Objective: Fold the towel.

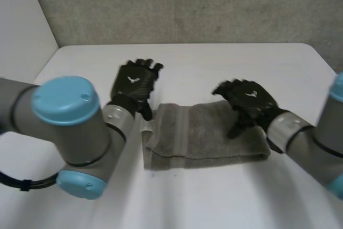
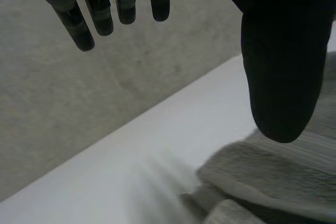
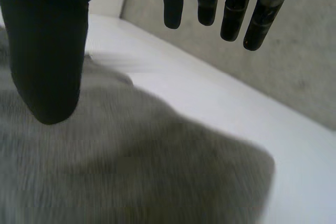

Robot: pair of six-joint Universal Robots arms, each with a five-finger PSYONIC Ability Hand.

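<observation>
Though the right hand (image 1: 249, 100) covers the towel's (image 1: 203, 132) far corner, both hands slack and empty, left hand (image 1: 136, 81) beside it.

Towel (image 1: 206, 132): left edge partly behind left arm (image 1: 120, 119) in head view. Far right corner hidden under right hand (image 1: 249, 103); palm contact with cloth unreadable. Left arm and right arm (image 1: 316, 143) cut off at head view's sides. Wrist views: towel runs off edge, part behind left thumb (image 2: 281, 51), part behind right thumb (image 3: 50, 40).
</observation>
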